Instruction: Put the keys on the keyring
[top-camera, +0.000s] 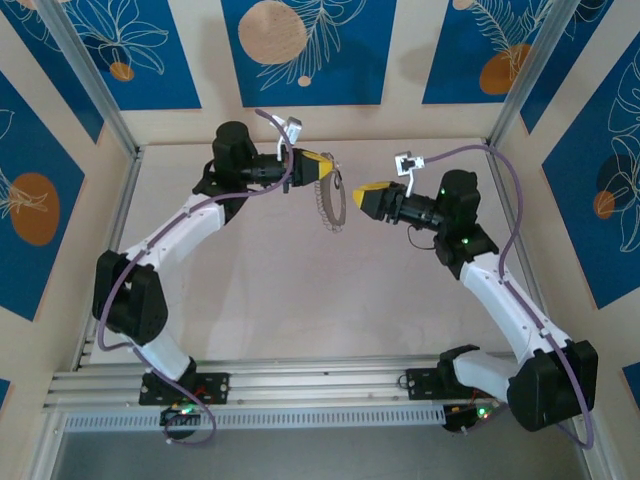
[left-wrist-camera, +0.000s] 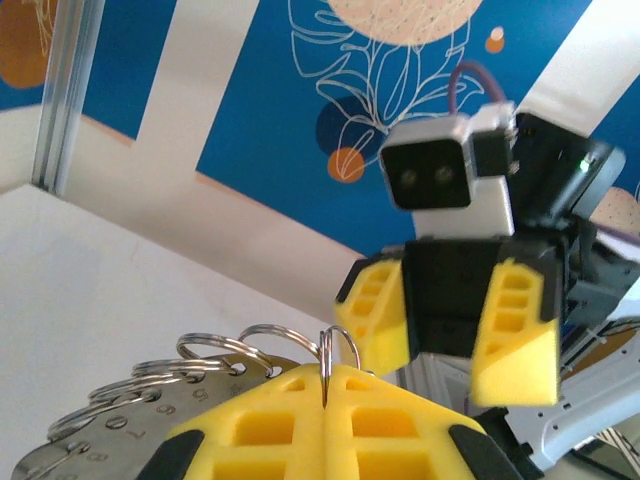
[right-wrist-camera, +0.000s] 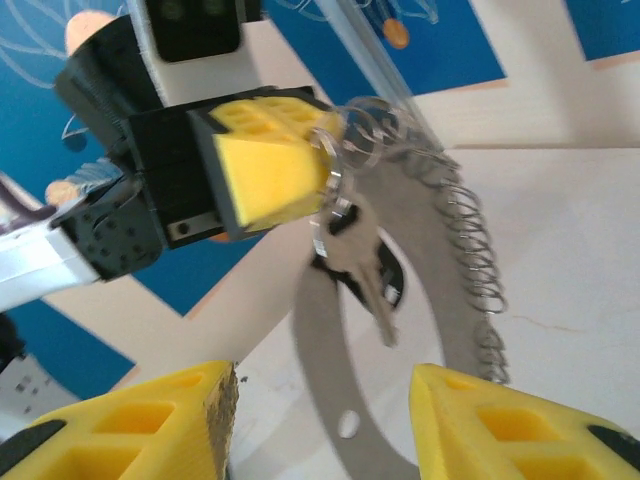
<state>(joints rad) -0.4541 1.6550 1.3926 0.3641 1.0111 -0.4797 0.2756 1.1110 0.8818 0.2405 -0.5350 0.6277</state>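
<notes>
Left gripper (right-wrist-camera: 315, 170) clamped on keyring (right-wrist-camera: 440, 270), key (right-wrist-camera: 362, 272) dangling. Right gripper (right-wrist-camera: 325, 420) wide, just right. Advance straight, pinch key head squarely, avoid swinging keyring.

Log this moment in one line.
left gripper: shut on keyring | right gripper: open, facing it | key: hanging below left gripper

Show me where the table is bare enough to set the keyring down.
The table is bare between the left arm and right arm, from the near rail to the keyring. Crowded where the left gripper and right gripper face across it.
</notes>
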